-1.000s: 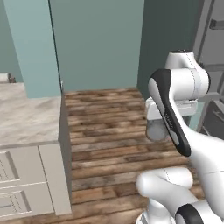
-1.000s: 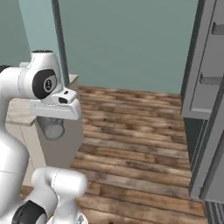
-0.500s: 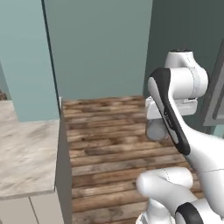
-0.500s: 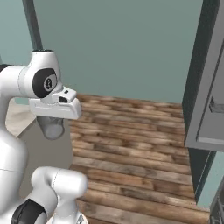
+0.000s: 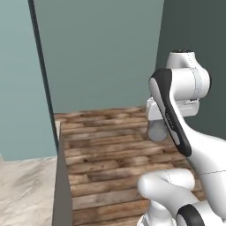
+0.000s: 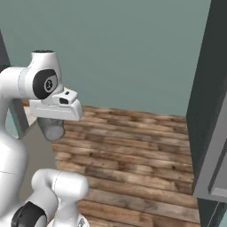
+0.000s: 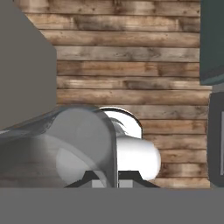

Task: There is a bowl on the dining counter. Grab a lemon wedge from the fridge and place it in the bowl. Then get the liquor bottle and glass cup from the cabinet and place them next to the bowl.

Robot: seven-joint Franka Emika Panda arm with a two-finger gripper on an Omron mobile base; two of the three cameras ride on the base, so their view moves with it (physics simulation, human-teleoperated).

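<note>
The gripper (image 7: 106, 183) is largely concealed in the hand view: a translucent glass cup (image 7: 76, 140) sits across the finger tips, so only their dark bases show at the bottom edge and the contact cannot be traced. In the left base view the same cup (image 5: 156, 131) is half hidden behind the black-and-white forearm, and in the right base view it (image 6: 52, 128) hangs under the hand with its upper part covered. The fridge (image 6: 212, 133) is cut by the right edge, and the marbled counter (image 5: 22, 194) by the lower left corner.
</note>
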